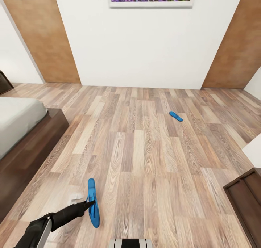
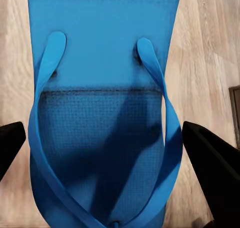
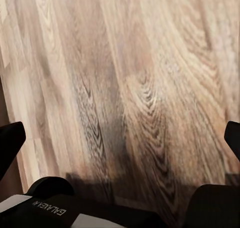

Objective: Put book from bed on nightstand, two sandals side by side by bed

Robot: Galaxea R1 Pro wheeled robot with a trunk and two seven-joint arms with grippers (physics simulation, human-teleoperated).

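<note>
Two blue sandals, near sandal (image 1: 93, 202) held up between the left tool's (image 1: 90, 204) fingers, far sandal (image 1: 176, 116) well apart on the wood floor, right tool (image 3: 120, 138) open above floor.

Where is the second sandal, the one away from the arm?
In the head view the far sandal lies alone on the plank floor, right of centre toward the back wall, well apart from the bed.
</note>
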